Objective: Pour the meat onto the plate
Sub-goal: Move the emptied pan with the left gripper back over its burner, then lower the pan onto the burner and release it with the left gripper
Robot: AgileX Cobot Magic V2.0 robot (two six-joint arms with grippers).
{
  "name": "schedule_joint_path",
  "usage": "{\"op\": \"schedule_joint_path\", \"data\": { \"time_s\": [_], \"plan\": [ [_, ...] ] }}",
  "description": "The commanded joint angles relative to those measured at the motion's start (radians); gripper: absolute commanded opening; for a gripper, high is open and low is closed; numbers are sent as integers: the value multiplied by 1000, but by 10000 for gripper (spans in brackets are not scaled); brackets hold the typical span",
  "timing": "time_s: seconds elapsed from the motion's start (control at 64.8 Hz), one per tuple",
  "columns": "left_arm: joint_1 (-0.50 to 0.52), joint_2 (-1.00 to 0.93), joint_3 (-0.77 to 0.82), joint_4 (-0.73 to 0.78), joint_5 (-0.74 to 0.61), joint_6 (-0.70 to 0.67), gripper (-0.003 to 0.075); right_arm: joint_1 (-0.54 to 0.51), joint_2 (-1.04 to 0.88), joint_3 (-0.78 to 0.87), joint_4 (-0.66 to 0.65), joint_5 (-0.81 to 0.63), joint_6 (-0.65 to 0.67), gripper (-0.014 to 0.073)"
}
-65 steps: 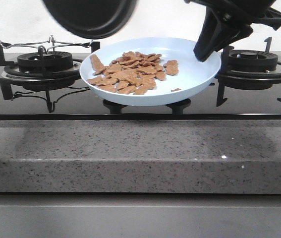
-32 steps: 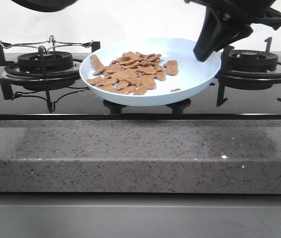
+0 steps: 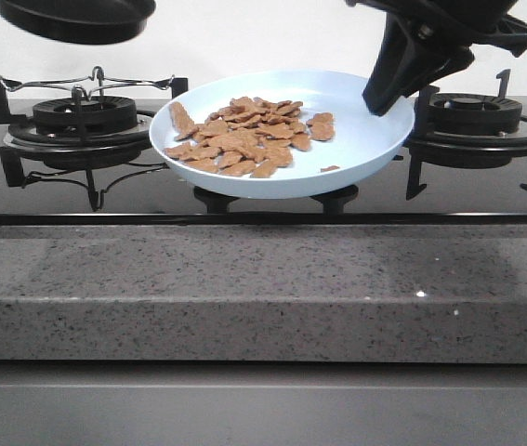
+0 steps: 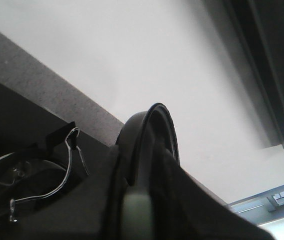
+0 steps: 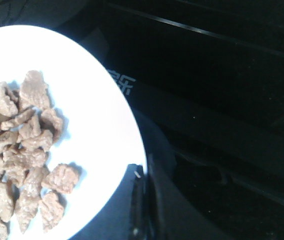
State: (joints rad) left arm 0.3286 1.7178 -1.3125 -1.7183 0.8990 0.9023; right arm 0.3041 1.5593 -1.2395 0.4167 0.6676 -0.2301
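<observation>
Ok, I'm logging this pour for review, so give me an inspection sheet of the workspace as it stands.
Surface: black glass hob behind a speckled grey stone counter edge.
Job's things: plate held above the hob, tilted slightly; meat piled on its left half, one scrap apart near the front rim.
Clutter: black pan held high at upper left; its inside is not visible.
Grippers: right gripper clamps the plate's right rim; left gripper grips the pan.
Cables: nothing seen.
Surroundings: left burner with a wire support, right burner, white wall.
</observation>
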Motion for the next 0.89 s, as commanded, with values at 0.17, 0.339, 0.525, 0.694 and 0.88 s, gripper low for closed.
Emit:
{"op": "schedule_joint_path", "data": {
  "time_s": [0.17,0.339,0.525,0.694,0.88],
  "plan": [
    [5,33,-37,-89,43,-97,-20,-3,-43,-23,30,-45,-6,-120],
    [5,75,-37,-83,41,-156,-20,-3,-43,-23,30,-45,-6,-120],
    [5,104,-37,-35,46,-212,-20,-3,-43,-23,30,-45,-6,-120],
    [5,104,-37,-19,46,-214,78,-3,-43,-23,30,-45,-6,-120],
    [5,104,-37,13,48,-213,343,-3,-43,-23,30,-45,-6,-120]
  ]
}}
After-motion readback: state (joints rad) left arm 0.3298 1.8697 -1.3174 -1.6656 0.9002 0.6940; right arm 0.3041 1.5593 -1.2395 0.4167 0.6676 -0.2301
